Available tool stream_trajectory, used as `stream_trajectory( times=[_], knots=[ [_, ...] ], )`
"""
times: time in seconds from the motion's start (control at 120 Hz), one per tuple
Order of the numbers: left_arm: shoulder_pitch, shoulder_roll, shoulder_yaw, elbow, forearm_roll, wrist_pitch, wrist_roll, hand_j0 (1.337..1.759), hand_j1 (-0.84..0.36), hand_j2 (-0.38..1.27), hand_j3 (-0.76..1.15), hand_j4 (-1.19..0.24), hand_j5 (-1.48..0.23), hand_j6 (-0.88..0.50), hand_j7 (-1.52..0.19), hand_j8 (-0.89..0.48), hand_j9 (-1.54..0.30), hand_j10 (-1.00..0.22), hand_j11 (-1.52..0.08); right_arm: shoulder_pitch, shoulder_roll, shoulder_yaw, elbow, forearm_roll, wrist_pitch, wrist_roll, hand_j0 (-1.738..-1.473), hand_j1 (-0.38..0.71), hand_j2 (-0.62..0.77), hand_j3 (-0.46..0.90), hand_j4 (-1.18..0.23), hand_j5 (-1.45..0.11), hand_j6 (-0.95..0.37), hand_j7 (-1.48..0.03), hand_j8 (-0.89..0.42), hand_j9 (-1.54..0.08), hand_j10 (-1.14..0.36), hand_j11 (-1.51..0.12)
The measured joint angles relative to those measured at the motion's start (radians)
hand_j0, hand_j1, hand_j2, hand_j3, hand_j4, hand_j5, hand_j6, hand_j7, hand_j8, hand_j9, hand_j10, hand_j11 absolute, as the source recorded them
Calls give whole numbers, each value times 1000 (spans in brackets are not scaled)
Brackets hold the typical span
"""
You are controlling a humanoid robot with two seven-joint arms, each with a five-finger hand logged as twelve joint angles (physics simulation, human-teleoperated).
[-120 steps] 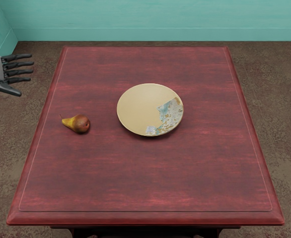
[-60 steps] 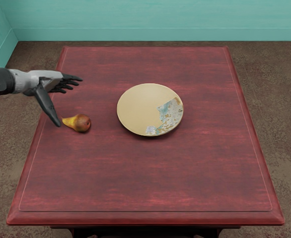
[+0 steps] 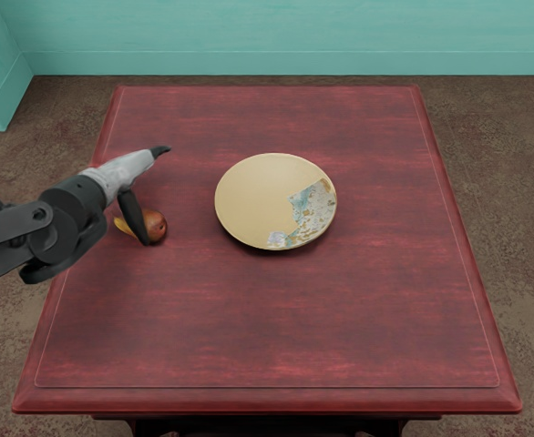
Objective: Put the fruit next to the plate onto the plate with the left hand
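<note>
Pear (image 3: 156, 227) lies on the table (image 3: 276, 319) just beneath the left hand (image 3: 132, 177), whose fingers (image 3: 159, 151) stretch out straight, gripping nothing; its thumb (image 3: 136, 218) hangs down across the pear. Plate (image 3: 258, 187) sits apart, right of the hand.

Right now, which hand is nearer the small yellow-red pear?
Left. The left hand hangs directly over the small yellow-red pear, with one of its dark fingers reaching down beside it; the right hand is not in view.
</note>
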Motion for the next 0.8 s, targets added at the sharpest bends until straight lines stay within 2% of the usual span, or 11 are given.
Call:
stream_trajectory(
  times=[0.217, 0.567, 0.8],
  knots=[
    [36, -12, 38, 1, 52, 97, 2, 1658, 282, 14, 0, -61, -75, -63, -75, -62, -75, -61, -75, 0, 0, 0, 0, 0, 0, 0, -1658, -349, 0, 0, 0, 0, 0, 0, 0, 0, 0, 0],
    [46, -10, 57, 1, 63, 127, 2, 1658, -27, 90, 0, -323, -417, -324, -417, -324, -417, -323, -417, 0, 0, 0, 0, 0, 0, 0, -1658, -349, 0, 0, 0, 0, 0, 0, 0, 0, 0, 0],
    [44, -7, 64, 1, 62, 126, 2, 1658, -179, 141, 0, -455, -592, -456, -592, -455, -593, -454, -593, 0, 0, 0, 1, 0, 0, 0, -1658, -349, 0, 0, 0, 0, 0, 0, 0, 0, 0, 0]
  ],
)
